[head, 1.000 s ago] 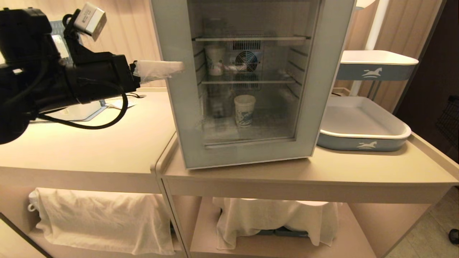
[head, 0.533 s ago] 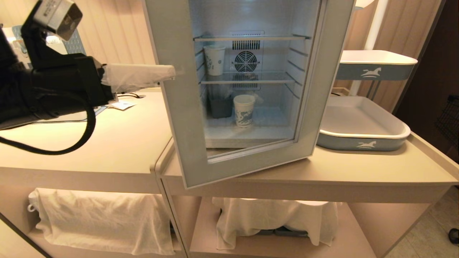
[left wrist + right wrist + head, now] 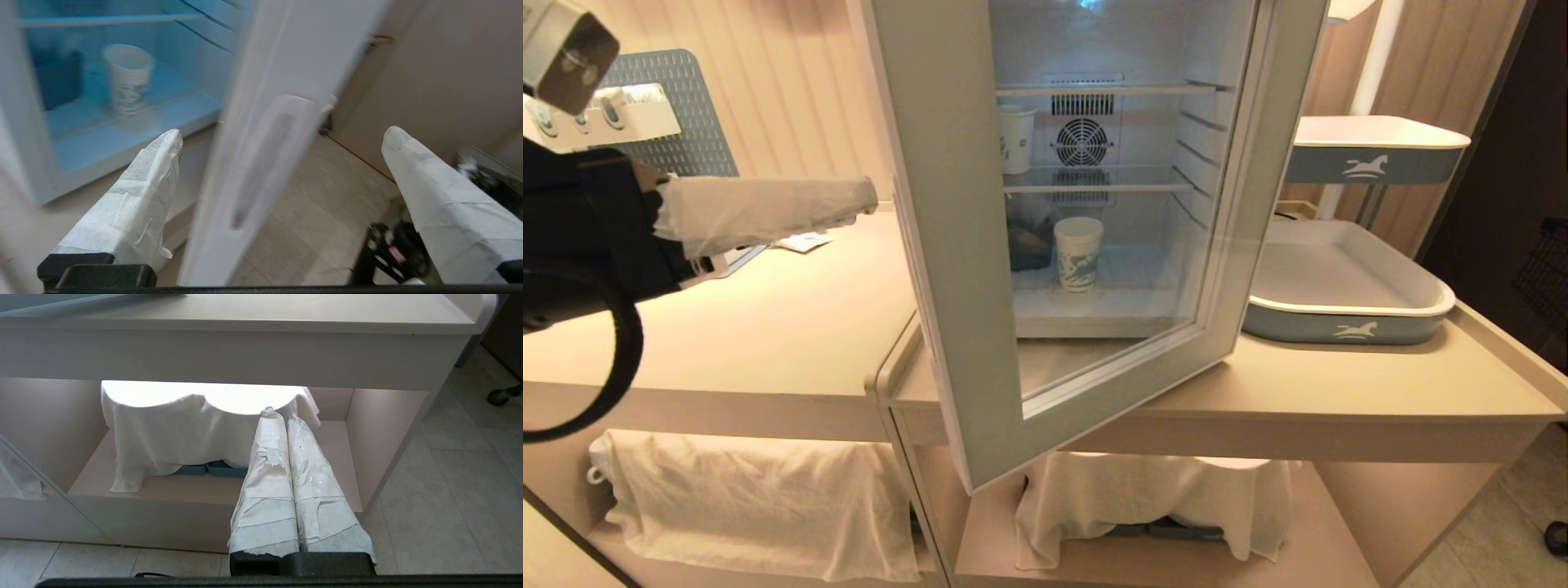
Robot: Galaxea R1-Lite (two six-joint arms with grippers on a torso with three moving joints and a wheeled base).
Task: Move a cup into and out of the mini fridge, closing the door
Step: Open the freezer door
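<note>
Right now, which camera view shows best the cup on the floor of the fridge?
The head view: the cup stands upright and sharp on the mini fridge floor, seen past the open door. The left wrist view shows it too, but blurred, beyond the open left gripper. The right wrist view shows none of it.

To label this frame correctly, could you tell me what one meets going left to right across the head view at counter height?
Left gripper → door → cup inside the mini fridge → grey-and-white tray.
</note>
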